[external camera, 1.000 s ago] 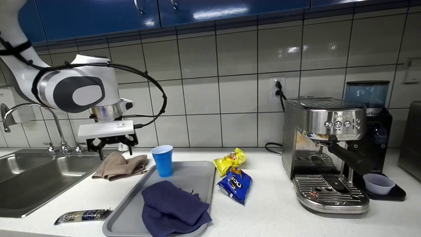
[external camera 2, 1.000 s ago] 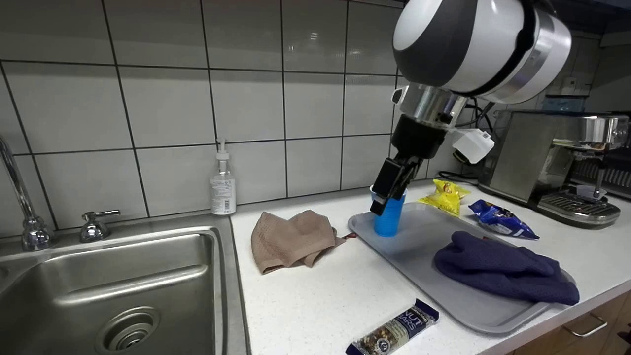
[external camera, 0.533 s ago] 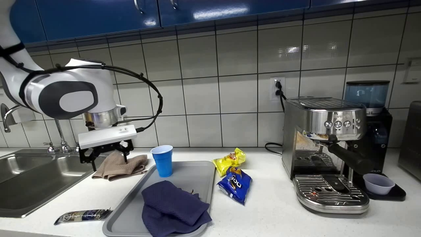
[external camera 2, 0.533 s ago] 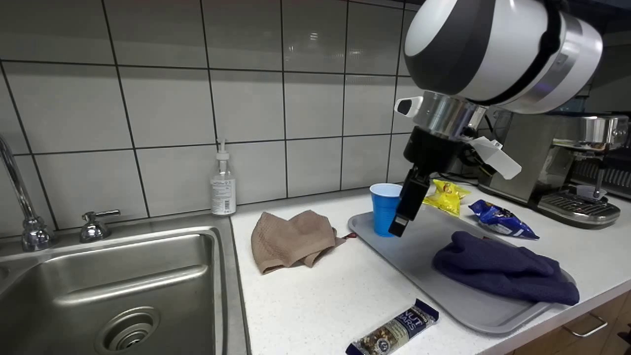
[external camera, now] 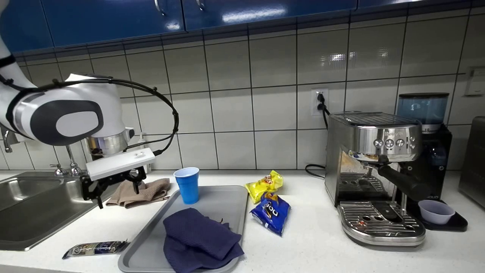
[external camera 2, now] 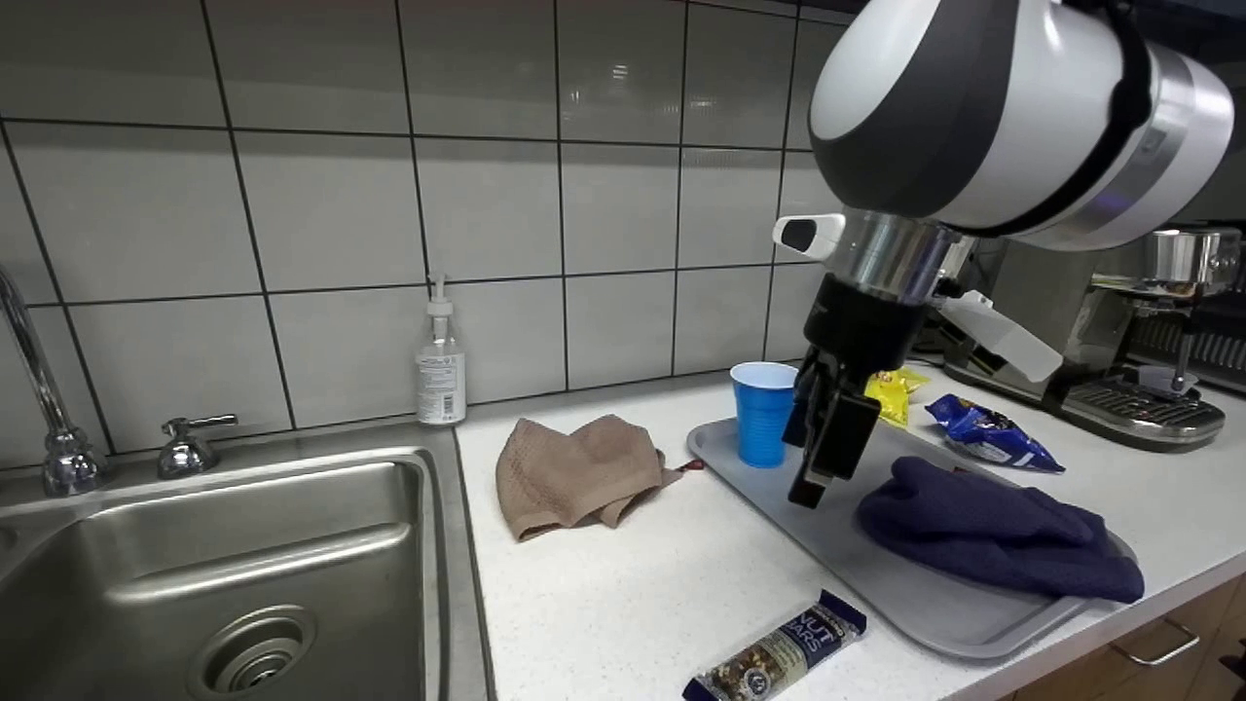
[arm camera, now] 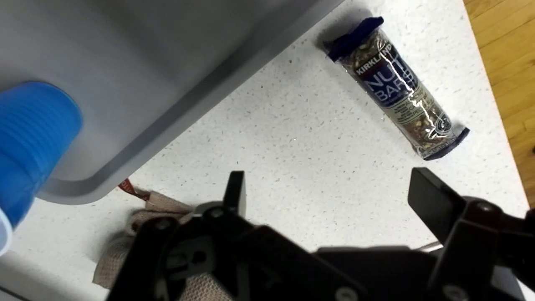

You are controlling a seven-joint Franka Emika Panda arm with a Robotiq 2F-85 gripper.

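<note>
Bar [arm camera: 397,90] is seen on counter [arm camera: 301,138], just beside tray [arm camera: 146,75]. Gripper [arm camera: 329,190] is held above counter, jaws spread wide, only bare counter seen between them; cloth [arm camera: 117,251] is partly hidden behind gripper.

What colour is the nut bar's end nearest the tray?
That wrapper end is dark blue, clearest in the wrist view.

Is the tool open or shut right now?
Open: in the wrist view the tool has its two fingertips wide apart, with white counter showing between them.
</note>
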